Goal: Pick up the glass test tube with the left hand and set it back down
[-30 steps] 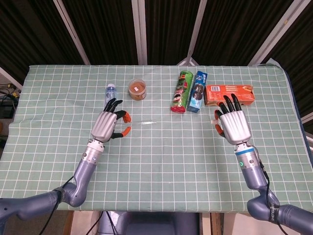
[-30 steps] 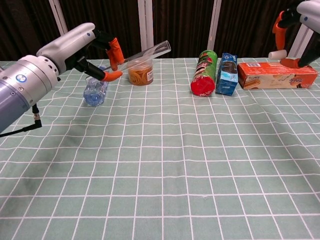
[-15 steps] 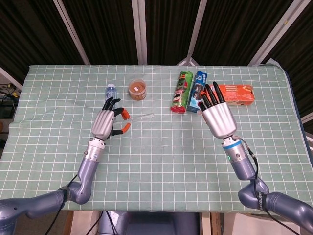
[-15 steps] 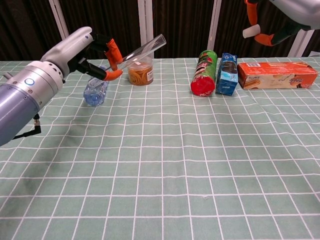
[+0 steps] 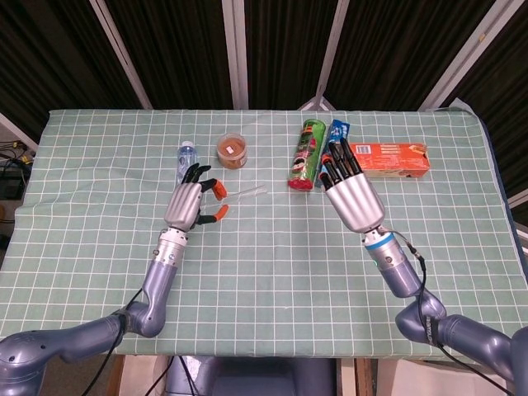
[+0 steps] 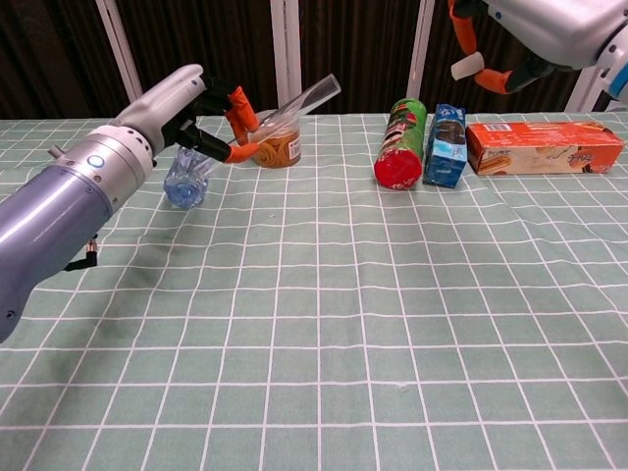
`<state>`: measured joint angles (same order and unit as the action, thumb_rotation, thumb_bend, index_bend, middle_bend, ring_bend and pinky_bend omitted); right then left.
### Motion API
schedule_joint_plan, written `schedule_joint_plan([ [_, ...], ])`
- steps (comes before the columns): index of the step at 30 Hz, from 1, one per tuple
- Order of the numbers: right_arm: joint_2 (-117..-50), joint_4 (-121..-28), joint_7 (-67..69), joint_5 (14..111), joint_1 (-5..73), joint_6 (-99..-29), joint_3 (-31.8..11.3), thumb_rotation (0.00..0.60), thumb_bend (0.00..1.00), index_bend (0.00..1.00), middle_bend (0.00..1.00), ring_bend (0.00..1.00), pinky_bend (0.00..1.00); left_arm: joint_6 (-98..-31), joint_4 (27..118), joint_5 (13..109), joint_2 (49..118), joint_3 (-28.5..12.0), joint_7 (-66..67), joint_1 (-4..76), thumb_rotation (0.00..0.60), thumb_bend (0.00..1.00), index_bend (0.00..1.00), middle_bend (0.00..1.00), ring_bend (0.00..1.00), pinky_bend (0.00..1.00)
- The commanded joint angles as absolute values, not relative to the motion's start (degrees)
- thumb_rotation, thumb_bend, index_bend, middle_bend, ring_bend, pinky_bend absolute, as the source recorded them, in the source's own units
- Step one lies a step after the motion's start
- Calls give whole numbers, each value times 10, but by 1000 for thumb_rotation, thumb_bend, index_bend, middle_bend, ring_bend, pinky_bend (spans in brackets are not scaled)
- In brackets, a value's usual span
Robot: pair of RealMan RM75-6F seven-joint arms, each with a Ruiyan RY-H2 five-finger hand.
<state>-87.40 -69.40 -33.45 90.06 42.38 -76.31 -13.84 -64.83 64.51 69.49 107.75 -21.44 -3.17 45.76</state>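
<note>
My left hand point(image 5: 191, 206) point(image 6: 201, 108) pinches one end of the clear glass test tube point(image 5: 247, 191) point(image 6: 299, 100) between its orange-tipped thumb and finger, well above the checked cloth. The tube slants up and to the right in the chest view, its free end above and to the right of the jar. My right hand point(image 5: 351, 191) is raised high near the cans with its fingers spread and holds nothing; the chest view shows its silver body and orange fingers point(image 6: 469, 54) at the top edge.
Along the back of the table lie a small water bottle point(image 6: 186, 180), a jar of brown contents point(image 6: 277, 144), a green can point(image 6: 400, 144), a blue packet point(image 6: 446, 145) and an orange box point(image 6: 545, 147). The green checked cloth point(image 6: 324, 324) covers the table.
My left hand sank a little and drifted right with the tube, which now slants more steeply. My right hand swung up and to the left, from the orange box toward the cans.
</note>
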Motion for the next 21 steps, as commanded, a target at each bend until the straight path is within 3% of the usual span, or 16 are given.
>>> schedule_joint_plan([
  [1,-882,-687,-337,903,434,-756,-140,600,451,618,293,125,82,-643,643,695,1079,-215,-29,463,600,584,604,564,132,0],
  [21,-932,-648,-351,887,479,-736,-160,600,456,631,293,125,82,-645,617,666,1125,-236,-4,487,600,584,604,563,132,0],
])
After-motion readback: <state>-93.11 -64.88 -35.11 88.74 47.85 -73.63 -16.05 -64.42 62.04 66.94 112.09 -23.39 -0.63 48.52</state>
